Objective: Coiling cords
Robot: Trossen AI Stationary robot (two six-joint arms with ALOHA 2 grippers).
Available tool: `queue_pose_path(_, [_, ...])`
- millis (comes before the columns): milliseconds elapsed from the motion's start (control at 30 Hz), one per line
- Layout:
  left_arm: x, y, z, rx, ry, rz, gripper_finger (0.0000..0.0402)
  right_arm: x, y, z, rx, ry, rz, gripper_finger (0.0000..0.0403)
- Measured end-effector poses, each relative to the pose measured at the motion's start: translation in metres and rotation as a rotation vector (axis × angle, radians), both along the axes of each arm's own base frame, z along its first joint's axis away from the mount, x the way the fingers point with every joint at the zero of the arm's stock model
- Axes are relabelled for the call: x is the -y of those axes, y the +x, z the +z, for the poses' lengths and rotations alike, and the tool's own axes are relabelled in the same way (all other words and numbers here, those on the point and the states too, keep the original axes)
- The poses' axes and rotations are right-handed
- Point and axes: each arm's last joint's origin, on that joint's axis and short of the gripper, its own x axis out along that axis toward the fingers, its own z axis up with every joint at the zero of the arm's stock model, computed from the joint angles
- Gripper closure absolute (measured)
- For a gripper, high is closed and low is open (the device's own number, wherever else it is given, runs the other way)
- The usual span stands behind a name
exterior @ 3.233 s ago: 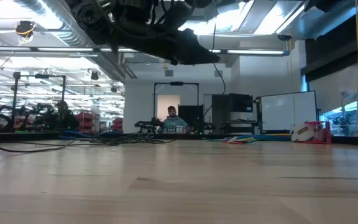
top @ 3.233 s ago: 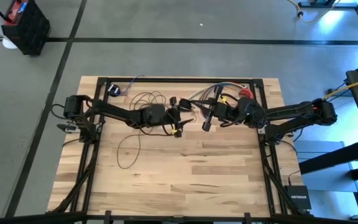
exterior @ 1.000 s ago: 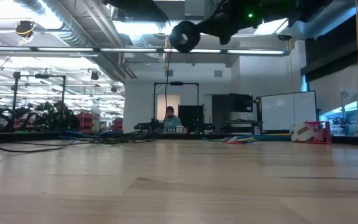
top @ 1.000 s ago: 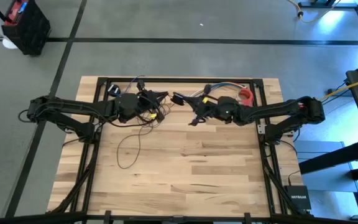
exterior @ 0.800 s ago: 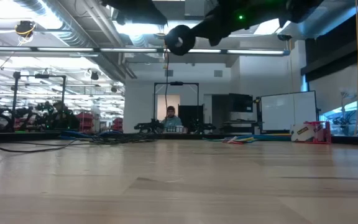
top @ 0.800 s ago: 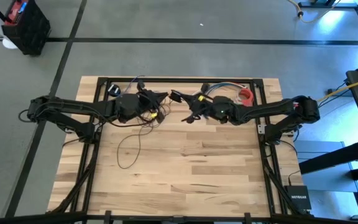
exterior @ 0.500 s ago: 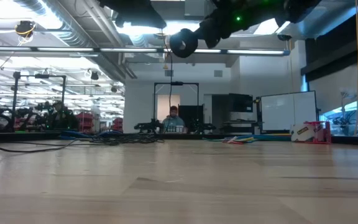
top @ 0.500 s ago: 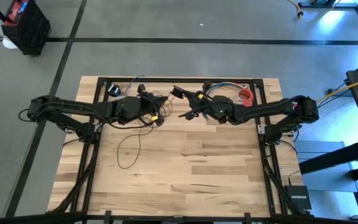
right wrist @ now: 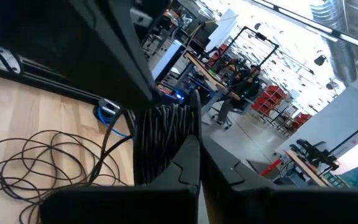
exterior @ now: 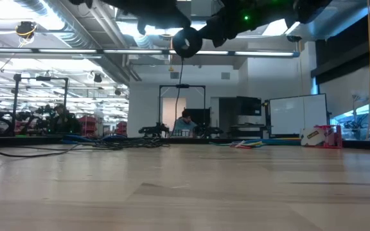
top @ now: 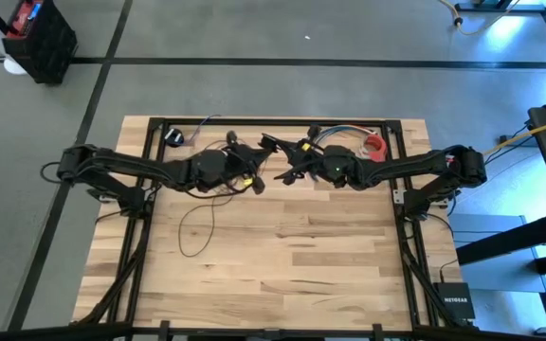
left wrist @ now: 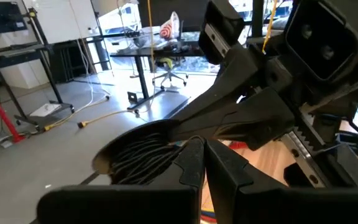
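While both grippers pinch the cords (right wrist: 160, 140) | left (left wrist: 197, 155) | right (right wrist: 194, 149) | "NETGEAR" box (top: 454, 304)

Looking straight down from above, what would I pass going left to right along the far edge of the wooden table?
Small black puck → loose loops of the cords → left hand → right hand → bundle of multicoloured wires → red object. Both hands are shut, close together over the table.
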Motion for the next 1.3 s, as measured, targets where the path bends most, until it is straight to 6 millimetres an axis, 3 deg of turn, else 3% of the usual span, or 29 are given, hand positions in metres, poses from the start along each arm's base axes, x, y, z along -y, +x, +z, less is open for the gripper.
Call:
queue_pose_path(833, [-0.001, 0.031, -0.034, -0.014, 0.044, -0.015, 0.0394, -0.002, 0.001, 0.015, 0.218, 0.118, 0.072, 0.0398])
queue_pose_path(1300, [-0.014, 0.030, -0.047, -0.186, 0.126, 0.045, 0.0394, -0.004, -0.004, 0.025, 0.262, 0.147, 0.135, 0.0398])
